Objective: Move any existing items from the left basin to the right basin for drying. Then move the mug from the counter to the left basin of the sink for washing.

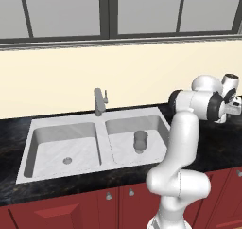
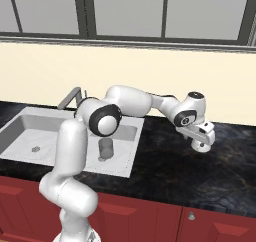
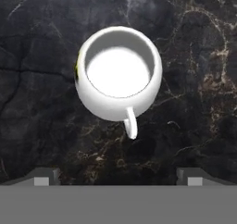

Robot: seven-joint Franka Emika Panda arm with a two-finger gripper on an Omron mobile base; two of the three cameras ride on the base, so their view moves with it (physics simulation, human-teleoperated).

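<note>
Above the mug (image 3: 118,75) on the counter (image 3: 41,126), the claw (image 3: 118,176) hangs spread wide (holding nothing).

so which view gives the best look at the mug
The hand view: the mug sits upright on the counter, seen from straight above, rim, hollow and handle all clear. In the right base view it is a small whitish shape under the gripper. The left base view does not let me make it out.

One white mug (image 3: 118,75) sits below the gripper (image 2: 202,145); one dark grey cup (image 1: 140,141), two sink basins lie away to its left.
</note>
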